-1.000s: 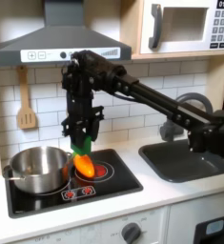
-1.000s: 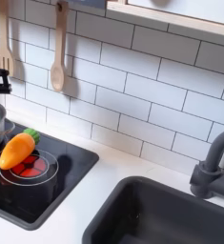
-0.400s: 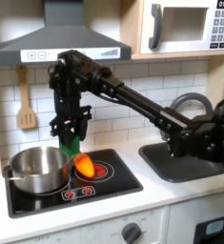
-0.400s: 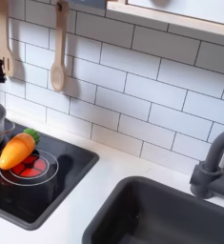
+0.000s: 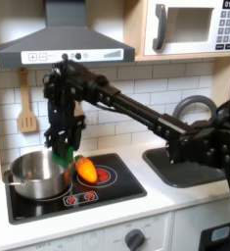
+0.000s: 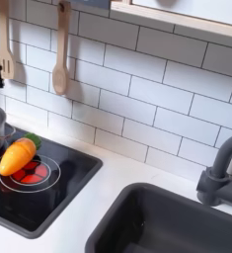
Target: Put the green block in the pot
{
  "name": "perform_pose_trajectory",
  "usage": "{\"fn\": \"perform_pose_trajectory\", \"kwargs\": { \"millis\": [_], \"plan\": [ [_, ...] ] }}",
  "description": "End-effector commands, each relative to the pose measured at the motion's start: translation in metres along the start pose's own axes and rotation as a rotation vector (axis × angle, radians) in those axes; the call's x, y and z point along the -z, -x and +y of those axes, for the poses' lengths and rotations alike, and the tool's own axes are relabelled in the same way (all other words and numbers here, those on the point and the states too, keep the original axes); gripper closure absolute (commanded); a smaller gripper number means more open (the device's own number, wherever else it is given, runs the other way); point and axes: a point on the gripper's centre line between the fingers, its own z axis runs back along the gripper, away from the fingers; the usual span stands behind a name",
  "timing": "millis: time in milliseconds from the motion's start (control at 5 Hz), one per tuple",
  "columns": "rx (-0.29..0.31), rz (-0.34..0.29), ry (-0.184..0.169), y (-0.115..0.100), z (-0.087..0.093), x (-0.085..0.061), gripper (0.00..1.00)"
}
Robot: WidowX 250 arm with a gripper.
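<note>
The green block [image 5: 61,153], clamped in my gripper [image 5: 61,155], has travelled from above the toy carrot [image 5: 86,169] to the steel pot's [image 5: 38,173] rim, nearly ready to release.

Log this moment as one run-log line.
gripper: shut on green block | position: above pot rim | block: not yet in pot | toy carrot: on stove

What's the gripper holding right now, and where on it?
The gripper holds the small bright green plastic block between its jaws, above the shiny round stainless-steel pot. Which part of the block is pinched cannot be told.
</note>
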Motion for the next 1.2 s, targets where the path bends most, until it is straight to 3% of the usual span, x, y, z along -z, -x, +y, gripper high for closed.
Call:
{"fn": "perform_pose_trajectory", "kwargs": {
  "millis": [0,400,1000],
  "plan": [
    [-0.098,-0.120,-0.013,-0.002,0.010,0.008,1.00],
    [-0.147,-0.154,-0.006,-0.001,0.019,0.005,1.00],
    [-0.154,-0.140,-0.004,-0.007,0.018,0.010,1.00]
  ]
}}
